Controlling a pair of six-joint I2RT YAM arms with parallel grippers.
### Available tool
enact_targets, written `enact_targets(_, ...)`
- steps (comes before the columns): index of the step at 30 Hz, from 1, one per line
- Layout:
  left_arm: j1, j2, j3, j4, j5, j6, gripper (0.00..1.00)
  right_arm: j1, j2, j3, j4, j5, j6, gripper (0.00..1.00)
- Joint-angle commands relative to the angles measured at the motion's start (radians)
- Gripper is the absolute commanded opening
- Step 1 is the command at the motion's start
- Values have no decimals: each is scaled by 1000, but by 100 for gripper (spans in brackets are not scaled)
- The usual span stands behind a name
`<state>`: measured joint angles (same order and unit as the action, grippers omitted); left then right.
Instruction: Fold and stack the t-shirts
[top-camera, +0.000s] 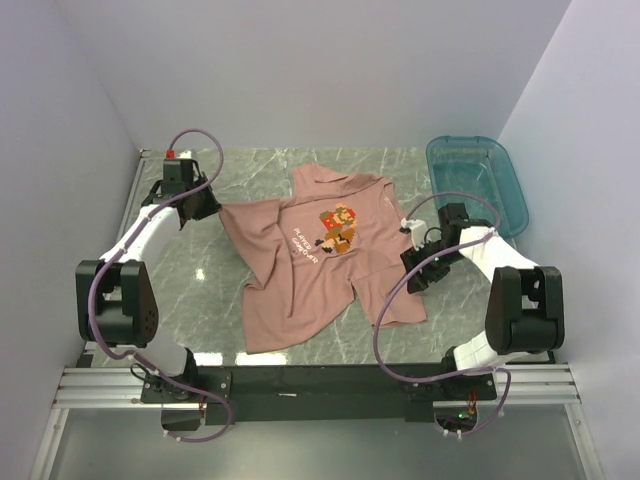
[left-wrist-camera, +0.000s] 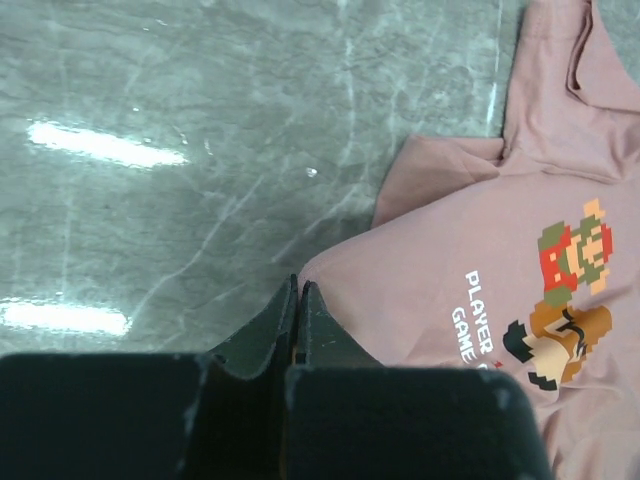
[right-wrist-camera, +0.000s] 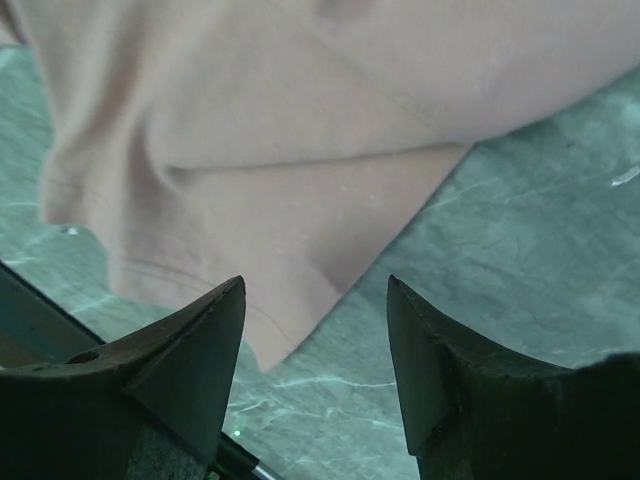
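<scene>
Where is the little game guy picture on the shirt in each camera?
Top external: the cartoon print sits mid-picture, on the t-shirt.
Left wrist: the cartoon print is near the right edge.
Right wrist: not in it; only plain t-shirt cloth shows.
Shared landmark: the t-shirt on the marble table.

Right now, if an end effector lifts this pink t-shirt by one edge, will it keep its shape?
Likely floppy: the t-shirt lies creased and folded over itself. Probably light: thin cloth, draping from any pinch. Pushed across the table, it would likely bunch, not slide whole.
</scene>
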<state>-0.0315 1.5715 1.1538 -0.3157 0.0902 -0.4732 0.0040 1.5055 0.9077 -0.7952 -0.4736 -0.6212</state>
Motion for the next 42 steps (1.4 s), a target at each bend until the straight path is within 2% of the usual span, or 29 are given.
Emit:
enact_targets(1, 27, -33, 27, 16, 23, 25, 0, 1, 19, -35, 60, 62, 17, 65)
enact_targets(5, 65, -13, 40, 29, 36, 21, 0, 1, 39, -75, 76, 79, 14, 62)
enact_targets(11, 100, 15, 58, 43, 37, 16, 0, 5, 78, -113, 74, 56, -9, 51)
enact_targets(14, 122, 24, 64, 49, 33, 16, 0, 11, 90, -122, 57, 35, -34, 38)
enact_targets(15, 136, 28, 67, 50, 32, 15, 0, 11, 94, -124, 47, 33, -40, 26)
enact_targets(17, 151, 44, 78, 53, 32, 12, 0, 10, 88, -135, 37, 43, -57, 14)
enact_targets(18, 159, 50, 83, 53, 29, 11, 0, 7, 82, -138, 28, 52, -61, 3)
enact_targets(19, 174, 62, 86, 56, 28, 10, 0, 4, 61, -142, 25, 75, -78, 0)
enact_targets(27, 268, 177, 158, 47, 17, -4, 0, -176, -65, -176, -68, 231, -242, 0)
enact_targets(33, 283, 304, 270, 10, 5, -4, 0, -283, -129, -234, -124, 338, -380, 0)
enact_targets(42, 282, 397, 362, -14, 22, -2, 0, -358, -229, -283, -160, 428, -479, 0)
